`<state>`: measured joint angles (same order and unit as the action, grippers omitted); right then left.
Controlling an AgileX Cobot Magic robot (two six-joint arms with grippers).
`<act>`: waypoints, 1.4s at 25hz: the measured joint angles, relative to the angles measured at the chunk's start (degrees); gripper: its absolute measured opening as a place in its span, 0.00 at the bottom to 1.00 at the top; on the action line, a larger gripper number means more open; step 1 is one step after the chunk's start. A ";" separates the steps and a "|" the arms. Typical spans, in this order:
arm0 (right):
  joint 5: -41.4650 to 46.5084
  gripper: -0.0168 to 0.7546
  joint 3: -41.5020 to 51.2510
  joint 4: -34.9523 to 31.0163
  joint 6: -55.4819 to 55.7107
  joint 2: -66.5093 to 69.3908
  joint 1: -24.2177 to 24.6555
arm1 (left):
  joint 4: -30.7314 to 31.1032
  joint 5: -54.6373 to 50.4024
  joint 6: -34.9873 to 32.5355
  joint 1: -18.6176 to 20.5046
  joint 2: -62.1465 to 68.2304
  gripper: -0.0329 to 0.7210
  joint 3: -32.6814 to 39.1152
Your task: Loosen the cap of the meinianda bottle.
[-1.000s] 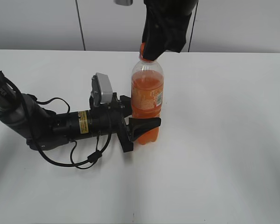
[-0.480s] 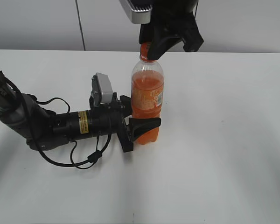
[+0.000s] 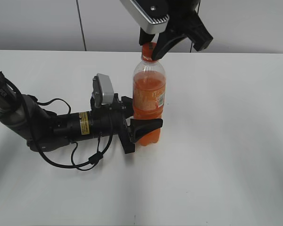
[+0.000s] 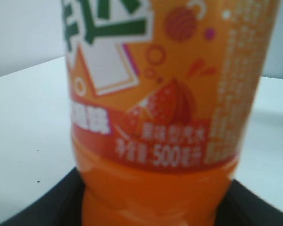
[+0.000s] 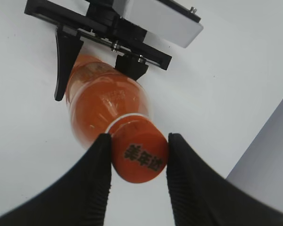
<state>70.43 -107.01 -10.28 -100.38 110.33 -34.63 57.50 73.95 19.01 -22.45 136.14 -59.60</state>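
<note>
My right end effector (image 5: 137,155) pinches the orange cap (image 5: 139,156) of the upright meinianda bottle (image 5: 104,106); below, my left end effector (image 5: 96,52) clamps its body.

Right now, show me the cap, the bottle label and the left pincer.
cap (image 5: 140,157), right wrist view, its printed top.
bottle label (image 3: 148,100), exterior view, front of the band.
left pincer (image 3: 140,127), exterior view, between its fingertips.

Bright even light, soft shadows on the table (image 3: 226,165), left wrist view blurred close-up
</note>
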 joint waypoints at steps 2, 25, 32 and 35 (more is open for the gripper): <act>0.00 0.37 0.00 -0.06 -0.32 0.00 0.00 | 0.00 0.00 0.00 0.00 0.00 0.57 0.00; -0.11 0.60 0.00 -0.57 22.80 0.07 0.00 | 0.02 0.00 0.09 0.00 0.00 0.57 0.00; -0.11 0.62 0.00 -1.40 36.65 -0.16 0.00 | 0.02 0.00 0.09 0.00 0.00 0.57 0.00; -0.11 0.62 -0.70 -2.22 44.53 -0.63 0.00 | 0.02 0.00 0.11 0.00 0.00 0.57 0.00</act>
<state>70.32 -107.71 -12.50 -55.86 109.70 -34.63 57.52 73.95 19.12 -22.45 136.14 -59.60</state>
